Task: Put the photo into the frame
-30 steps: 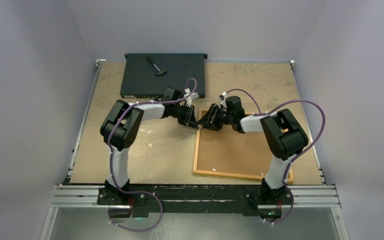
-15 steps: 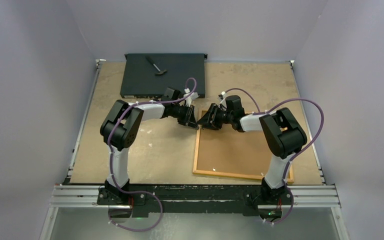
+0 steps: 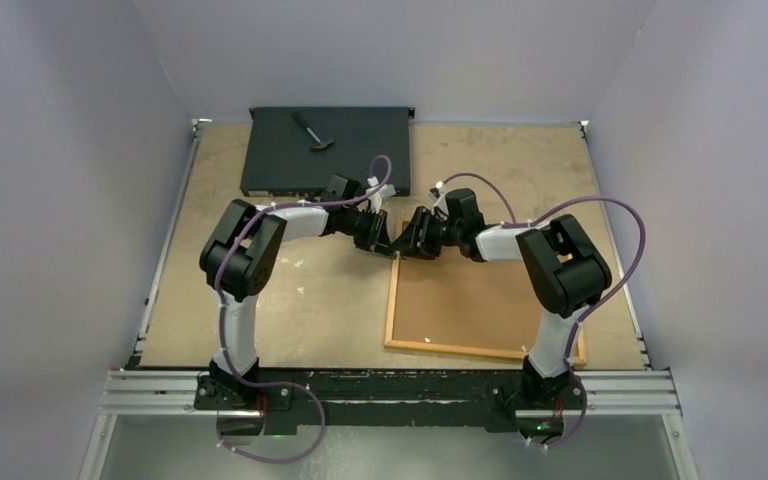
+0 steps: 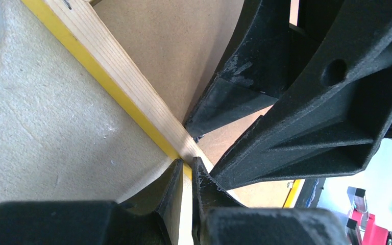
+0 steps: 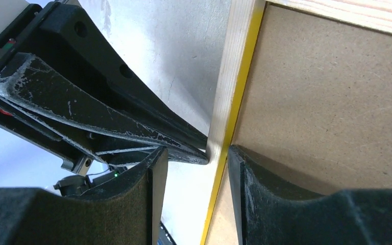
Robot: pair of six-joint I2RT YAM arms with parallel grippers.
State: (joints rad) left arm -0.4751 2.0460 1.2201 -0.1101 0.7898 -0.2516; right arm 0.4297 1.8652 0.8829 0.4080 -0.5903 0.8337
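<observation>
Shifting slightly leftward since a second ago, the right gripper stands half-open astride the left rail of the frame. The left gripper has stayed put, nearly closed, tips against that rail's outer edge. The frame lies face down, its far-left corner near the black box.

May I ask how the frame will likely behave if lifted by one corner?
Probably stiff: the frame has wooden rails around a flat backing board, so it should rise in one piece. Likely light but wide, so a corner hold may let it swing or twist. The smooth painted edge could slip in a pinch.
</observation>
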